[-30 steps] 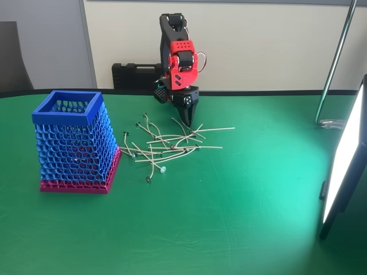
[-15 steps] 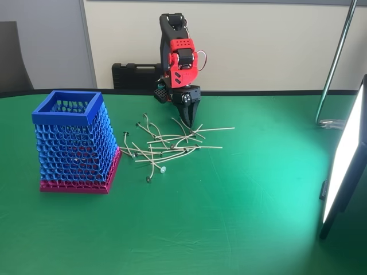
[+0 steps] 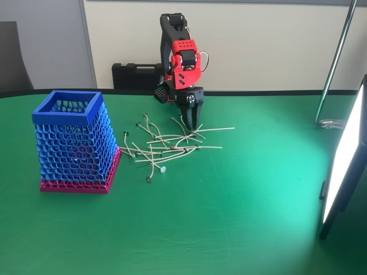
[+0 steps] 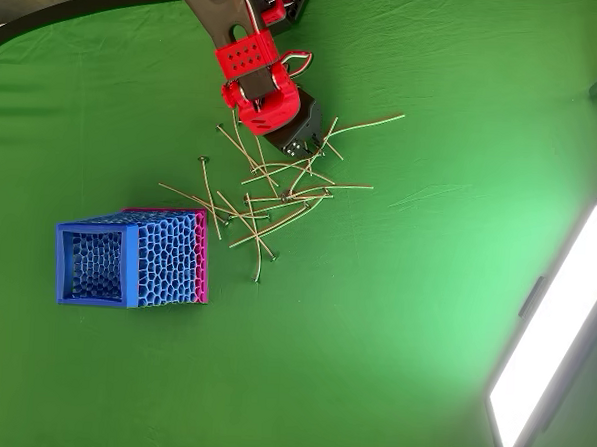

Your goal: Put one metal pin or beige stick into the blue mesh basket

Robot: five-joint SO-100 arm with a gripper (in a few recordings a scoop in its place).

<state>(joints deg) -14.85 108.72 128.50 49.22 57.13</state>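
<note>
The blue mesh basket (image 3: 71,143) (image 4: 131,265) stands upright on its magenta base at the left of the green table. A loose pile of beige sticks and pins (image 3: 166,146) (image 4: 265,197) lies to its right. One long, nearly straight beige stick (image 3: 215,129) (image 4: 369,124) reaches out of the pile's far right side. My red and black gripper (image 3: 192,126) (image 4: 302,149) points down over the far part of the pile, its tips just above or at the sticks near that long stick's inner end. The gap between its fingers is too small to judge.
A black case (image 3: 135,75) sits behind the arm against the wall. A bright light panel (image 3: 344,160) (image 4: 553,327) stands at the right, and a metal pole (image 3: 335,63) rises behind it. Bare green cloth (image 3: 218,217) covers the front of the table.
The gripper has shifted a little to the right, and its wrist has turned. The sticks and the basket have not moved.
</note>
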